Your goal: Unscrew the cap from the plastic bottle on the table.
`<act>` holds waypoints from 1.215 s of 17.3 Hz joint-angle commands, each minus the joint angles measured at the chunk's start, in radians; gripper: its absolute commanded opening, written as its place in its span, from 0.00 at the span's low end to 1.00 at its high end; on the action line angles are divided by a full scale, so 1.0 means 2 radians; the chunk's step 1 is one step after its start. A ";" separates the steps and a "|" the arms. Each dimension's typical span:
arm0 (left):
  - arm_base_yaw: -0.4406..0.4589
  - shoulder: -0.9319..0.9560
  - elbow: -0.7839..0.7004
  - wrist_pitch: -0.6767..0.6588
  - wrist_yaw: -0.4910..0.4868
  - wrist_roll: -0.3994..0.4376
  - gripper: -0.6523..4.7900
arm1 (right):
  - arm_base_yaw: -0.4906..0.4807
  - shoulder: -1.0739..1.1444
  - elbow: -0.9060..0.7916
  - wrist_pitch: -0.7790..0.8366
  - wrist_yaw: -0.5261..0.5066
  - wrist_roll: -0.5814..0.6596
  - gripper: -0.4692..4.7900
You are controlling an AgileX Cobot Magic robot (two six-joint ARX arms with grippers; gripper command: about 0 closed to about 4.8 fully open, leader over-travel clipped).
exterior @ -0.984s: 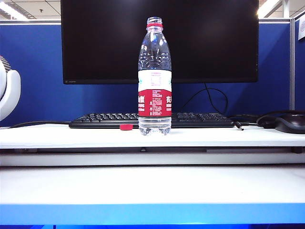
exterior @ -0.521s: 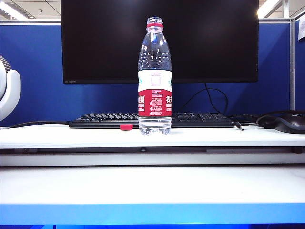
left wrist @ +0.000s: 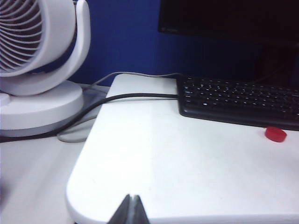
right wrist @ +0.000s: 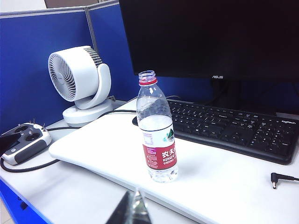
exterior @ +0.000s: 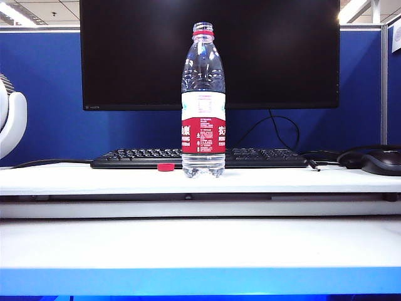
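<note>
While the fan [exterior: 11,122] sat at the far left, the cap [exterior: 166,167] lay on the desk [exterior: 81,179] just left of the plastic bottle [exterior: 203,100], in front of the keyboard [exterior: 138,157], apart from the bottle. Bottle stood upright mid-desk, mouth open, only the thin red ring left on the neck. Judged: unscrewing done, nothing left but maybe parking the arms. Mouse [exterior: 382,161] sat far right.

Neither arm showed in the exterior view. Left gripper [left wrist: 130,210] was clenched on nothing, over the desk's near corner, well apart from the cap [left wrist: 275,134]. Right gripper [right wrist: 133,207] was also clenched and empty, near the desk's front edge, pointing toward the bottle [right wrist: 156,135], not touching.

Writing: bottle label red and white with white Chinese characters, small Latin line under them too small to read. Monitor [right wrist: 210,37] bezel read ASUS; keyboard [right wrist: 233,128] corner had a logitech-style logo, not fully legible.
</note>
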 commanded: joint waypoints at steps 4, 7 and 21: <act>0.000 -0.001 0.000 0.017 -0.009 0.006 0.11 | 0.000 -0.001 0.001 0.006 0.000 0.000 0.08; 0.000 -0.001 0.000 0.016 -0.001 0.005 0.11 | 0.000 -0.001 0.001 0.006 0.000 0.000 0.08; 0.000 -0.001 0.000 0.016 0.028 0.004 0.11 | 0.000 -0.001 0.001 0.006 0.000 0.000 0.08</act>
